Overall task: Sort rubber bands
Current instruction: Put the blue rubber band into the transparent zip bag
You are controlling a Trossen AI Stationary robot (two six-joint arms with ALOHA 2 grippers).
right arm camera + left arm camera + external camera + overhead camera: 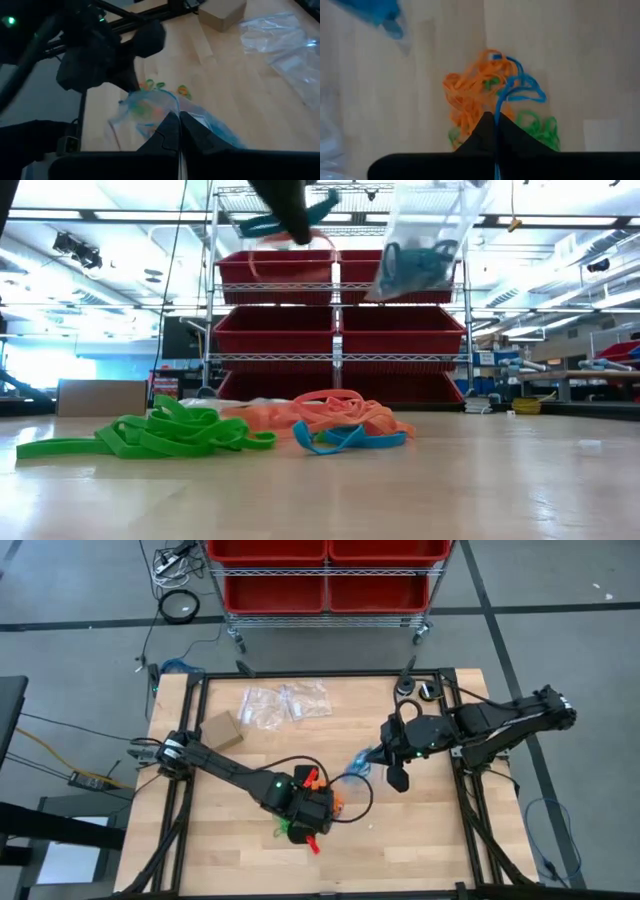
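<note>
Low view: green rubber bands (150,436) nearest the lens at 8 o'clock, orange rubber bands (325,412) behind, a few blue rubber bands (348,438) in front of the orange, all flat on the table (420,495). This view shows the clear bag (425,245) hanging in the air at 1 o'clock with blue bands inside, red bins (335,330) behind.
High view: left gripper (318,808) over the pile near table centre, 6 o'clock; pile mostly hidden under it, orange bits showing. Right gripper (378,755) at 3 o'clock holds the bag's edge. Empty bags (285,703) and cardboard box (221,729) at 11 o'clock, well apart from the pile.
Left wrist view: fingers (515,137) pressed together, pinching one blue strand that hangs clear above the tangle of orange, blue, green loops; strand limp, the rest limp too.
Right wrist view: fingers (162,139) closed on the bag's clear film; blue content seen through it, left arm (95,45) beyond.
</note>
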